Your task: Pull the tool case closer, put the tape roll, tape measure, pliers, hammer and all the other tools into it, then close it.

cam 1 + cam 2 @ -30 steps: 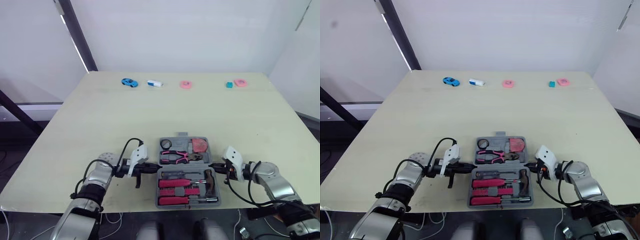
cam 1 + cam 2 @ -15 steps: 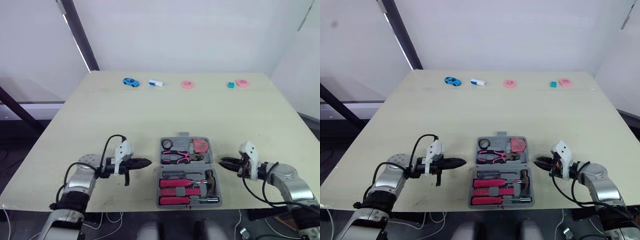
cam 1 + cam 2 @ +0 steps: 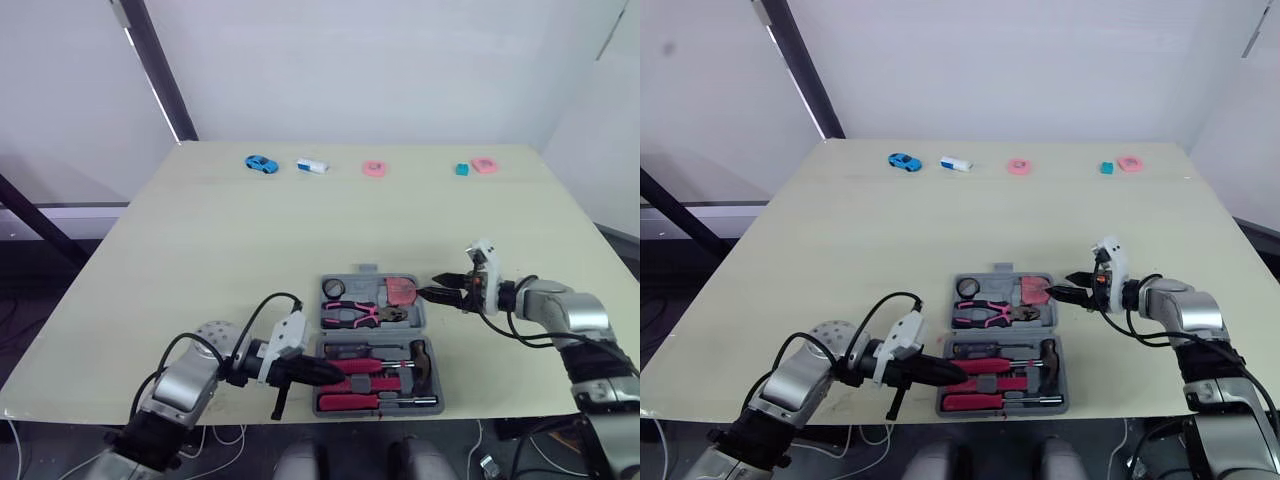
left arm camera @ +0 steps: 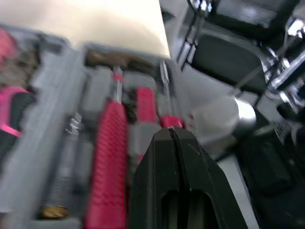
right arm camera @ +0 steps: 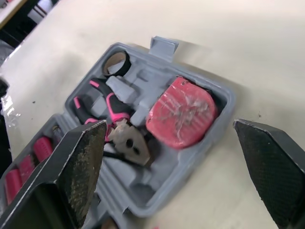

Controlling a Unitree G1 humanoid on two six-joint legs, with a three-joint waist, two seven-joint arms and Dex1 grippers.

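Tool case [image 3: 372, 333] open at the near edge of the tabletop [image 3: 300, 230]. Far half: tape roll [image 5: 116, 62], pliers [image 5: 112, 112], red tape measure [image 5: 181, 112]. Near half: hammer [image 3: 424, 362], screwdrivers [image 3: 365, 366]. Left wrist view: left claw [image 4: 172, 131] pinched closed, over the near half's left part. Right wrist view: right claw [image 3: 440, 293] spread wide, just beside the far half's right rim. Blue toy car [image 3: 259, 164] at the far edge, well apart.

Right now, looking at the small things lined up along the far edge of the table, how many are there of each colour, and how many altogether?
pink pieces: 2
blue toy car: 1
white piece: 1
teal block: 1
Total: 5
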